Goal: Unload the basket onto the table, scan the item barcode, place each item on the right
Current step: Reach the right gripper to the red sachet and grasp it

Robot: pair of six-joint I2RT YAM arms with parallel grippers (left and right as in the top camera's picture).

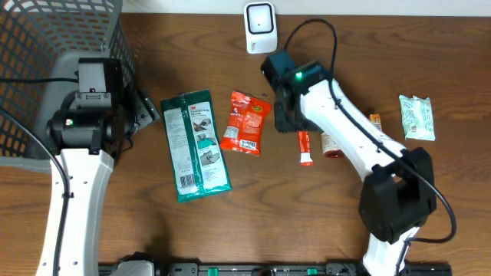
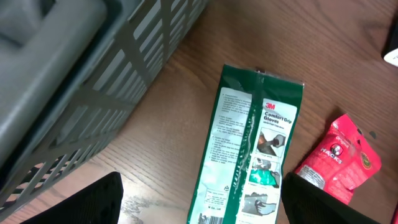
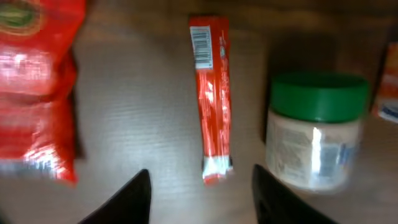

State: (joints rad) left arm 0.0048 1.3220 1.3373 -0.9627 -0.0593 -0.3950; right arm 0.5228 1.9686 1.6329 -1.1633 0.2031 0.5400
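A: Where's the red stick packet (image 3: 210, 93)?
B: Just beside the jar (image 3: 314, 134), long axis pointing straight away from the right gripper (image 3: 201, 174); fingers spread, straddling its near end, no contact. Right arm nearer

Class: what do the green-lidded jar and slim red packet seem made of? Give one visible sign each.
Green-lidded jar: probably glossy plastic or glass; bright glare streak on its side. Slim red packet: likely thin plastic film; flat, sealed end.

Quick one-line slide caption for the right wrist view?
Right gripper open over a slim red stick packet, green-lidded plastic jar beside it.
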